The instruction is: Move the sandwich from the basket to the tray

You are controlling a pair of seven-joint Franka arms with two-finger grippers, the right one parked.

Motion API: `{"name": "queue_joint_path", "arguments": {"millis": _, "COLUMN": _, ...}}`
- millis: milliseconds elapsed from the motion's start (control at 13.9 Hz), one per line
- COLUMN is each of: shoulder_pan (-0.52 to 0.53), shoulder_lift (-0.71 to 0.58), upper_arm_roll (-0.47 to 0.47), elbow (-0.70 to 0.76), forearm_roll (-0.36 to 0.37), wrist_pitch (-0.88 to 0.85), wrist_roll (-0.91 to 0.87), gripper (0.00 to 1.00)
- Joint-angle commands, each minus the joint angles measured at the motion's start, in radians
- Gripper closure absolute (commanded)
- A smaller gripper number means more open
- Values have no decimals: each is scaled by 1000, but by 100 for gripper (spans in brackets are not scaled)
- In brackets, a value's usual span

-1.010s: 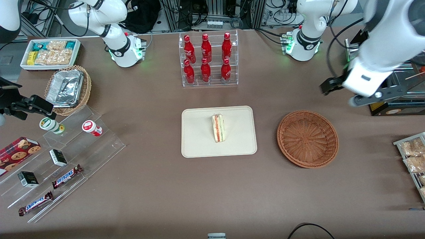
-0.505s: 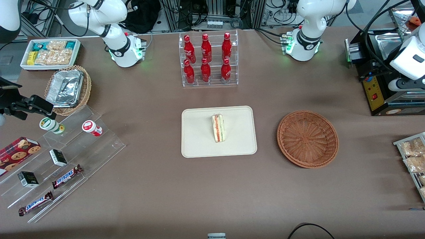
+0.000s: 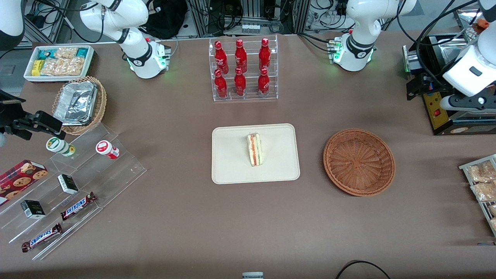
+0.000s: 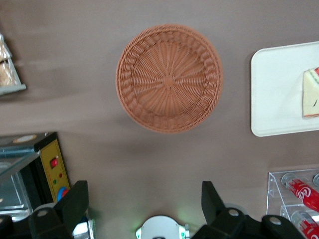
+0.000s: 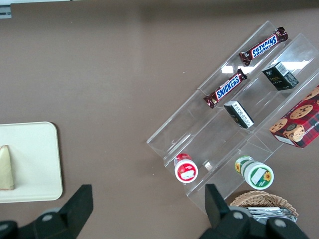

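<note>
The sandwich (image 3: 255,149) lies on the cream tray (image 3: 232,162) in the middle of the table, with its striped cut edge facing up. The reddish-brown basket (image 3: 359,161) stands empty beside the tray, toward the working arm's end. My left gripper (image 3: 416,87) hangs high over that end of the table, farther from the front camera than the basket. It is open and empty. The left wrist view shows its wide-apart fingers (image 4: 144,191) above bare table, with the basket (image 4: 169,78), the tray (image 4: 274,89) and the sandwich (image 4: 311,93) below. The right wrist view also shows the tray (image 5: 35,159) and the sandwich (image 5: 6,168).
A clear rack of red bottles (image 3: 243,69) stands farther from the camera than the tray. A black box with a red button (image 3: 441,112) and a rack of snack packets (image 3: 482,186) sit at the working arm's end. A clear shelf with Snickers bars (image 3: 69,182) and a tan basket with foil (image 3: 79,104) are at the parked arm's end.
The left arm has swung away from the basket toward its own end of the table and risen, then eased back a little. The sandwich, tray and basket have not moved.
</note>
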Motion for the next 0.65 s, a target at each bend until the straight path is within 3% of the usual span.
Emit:
{"name": "queue_joint_path", "arguments": {"millis": 0, "shoulder_pan": -14, "shoulder_lift": 11, "upper_arm_roll": 36, "elbow": 28, "forearm_roll": 0, "wrist_pitch": 26, "wrist_roll": 16, "gripper": 0}}
{"name": "queue_joint_path", "arguments": {"millis": 577, "shoulder_pan": -12, "shoulder_lift": 19, "upper_arm_roll": 57, "elbow": 33, "forearm_roll": 9, "wrist_pitch": 62, "wrist_roll": -7, "gripper": 0}}
